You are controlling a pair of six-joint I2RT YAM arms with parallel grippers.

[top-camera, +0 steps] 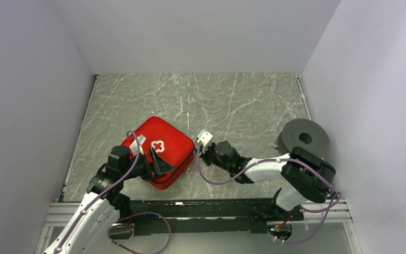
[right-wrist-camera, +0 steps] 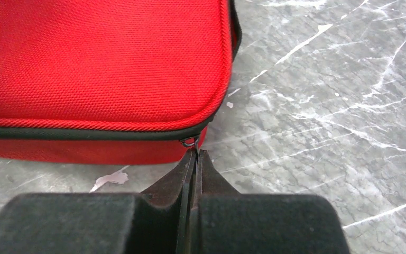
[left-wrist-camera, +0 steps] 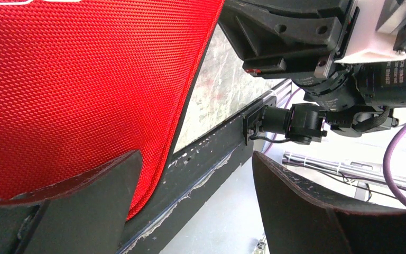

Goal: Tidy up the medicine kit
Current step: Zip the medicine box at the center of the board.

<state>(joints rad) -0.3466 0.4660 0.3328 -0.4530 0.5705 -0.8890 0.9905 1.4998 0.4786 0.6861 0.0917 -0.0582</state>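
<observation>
Right gripper (right-wrist-camera: 194, 159) pinches the zip pull (right-wrist-camera: 189, 142) at the medicine kit's (right-wrist-camera: 100, 58) corner toward the table's (top-camera: 232, 100) right edge; left gripper (top-camera: 157, 166), jaws apart, straddles its near side.

I read the medicine kit (top-camera: 172, 145) as bright red woven mesh, with a white cross (top-camera: 158, 146) on the lid, black piping (right-wrist-camera: 84, 133) and a silvery zip pull (right-wrist-camera: 189, 142). The surface (top-camera: 232, 100) is grey-green marble veined white. My left hand (left-wrist-camera: 195, 159) and right hand (right-wrist-camera: 195, 156) are black, the cables (top-camera: 217, 179) are purple and the disc (top-camera: 304, 138) is dark grey.
</observation>
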